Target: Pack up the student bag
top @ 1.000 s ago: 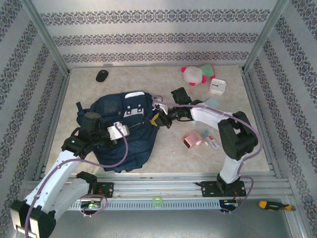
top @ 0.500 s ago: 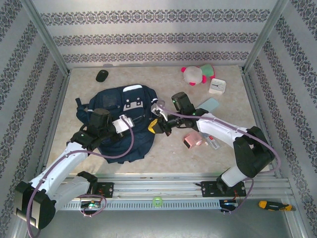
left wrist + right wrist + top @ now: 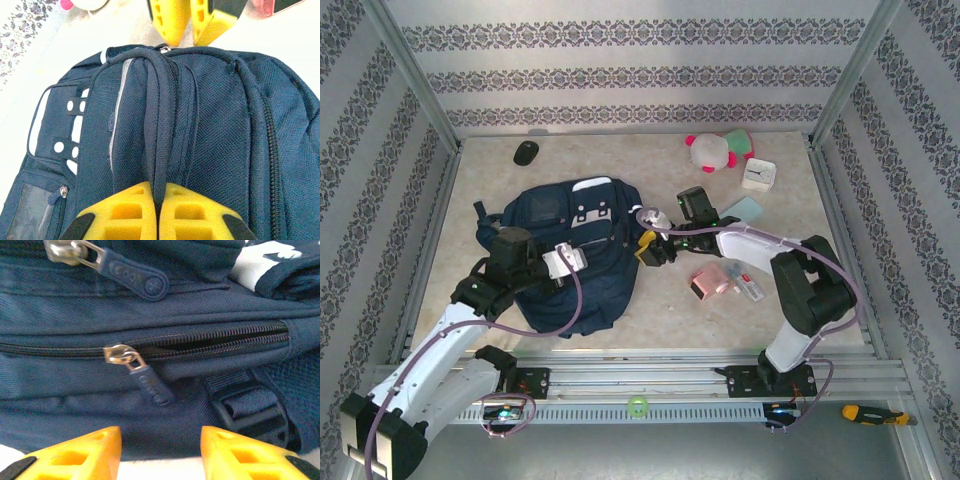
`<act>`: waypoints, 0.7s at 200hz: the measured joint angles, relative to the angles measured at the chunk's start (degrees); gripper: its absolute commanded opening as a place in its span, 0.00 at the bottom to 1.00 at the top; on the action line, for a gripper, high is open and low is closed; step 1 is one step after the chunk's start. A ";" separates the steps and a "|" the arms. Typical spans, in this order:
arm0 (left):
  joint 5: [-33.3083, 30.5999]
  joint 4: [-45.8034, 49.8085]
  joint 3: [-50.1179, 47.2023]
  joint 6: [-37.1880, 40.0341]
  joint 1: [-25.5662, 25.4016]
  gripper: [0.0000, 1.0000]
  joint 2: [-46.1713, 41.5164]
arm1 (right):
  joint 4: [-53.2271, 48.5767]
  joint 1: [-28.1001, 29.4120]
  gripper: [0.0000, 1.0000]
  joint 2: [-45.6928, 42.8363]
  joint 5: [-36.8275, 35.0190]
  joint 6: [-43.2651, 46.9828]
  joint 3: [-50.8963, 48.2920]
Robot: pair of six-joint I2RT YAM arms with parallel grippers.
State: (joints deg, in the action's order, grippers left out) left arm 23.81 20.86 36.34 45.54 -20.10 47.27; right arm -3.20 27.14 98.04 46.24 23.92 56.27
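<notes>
The student bag [image 3: 582, 262], dark navy with white patches, lies left of the table's middle. My left gripper [image 3: 582, 256] is over it. In the left wrist view this gripper [image 3: 159, 202] is shut on the bag's raised fabric edge [image 3: 156, 125], which runs up between the yellow fingers. My right gripper [image 3: 648, 249] is at the bag's right edge. In the right wrist view it [image 3: 160, 445] stands open just below a zipper pull [image 3: 150, 383], not touching it. To the right of the slider the zipper [image 3: 225, 340] gapes a little. A second pull [image 3: 130, 272] hangs above.
At the back lie a black mouse [image 3: 525, 152], a pink and white plush toy [image 3: 715, 150] and a white box [image 3: 758, 175]. A light blue card [image 3: 745, 209] and a pink item [image 3: 710, 283] lie right of the bag, under the right arm.
My right gripper has opened and let go of the zipper pull, drawing back slightly right. The bag has settled and shifted a little, with the left gripper still shut on its raised fabric edge.
</notes>
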 measured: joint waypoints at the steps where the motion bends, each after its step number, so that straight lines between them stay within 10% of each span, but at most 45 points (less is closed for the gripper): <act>1: 0.04 0.02 0.00 0.04 0.00 0.00 0.00 | 0.00 0.02 0.46 0.09 0.04 0.17 0.07; 140: 1.64 0.63 0.00 0.79 0.39 0.00 0.26 | -1.20 1.27 0.35 4.76 12.76 6.95 4.07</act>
State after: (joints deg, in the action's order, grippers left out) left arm 25.45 21.50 36.34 46.33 -19.70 47.53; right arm -4.40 28.40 102.80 59.00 30.87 60.34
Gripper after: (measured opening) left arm 0.060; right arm 0.356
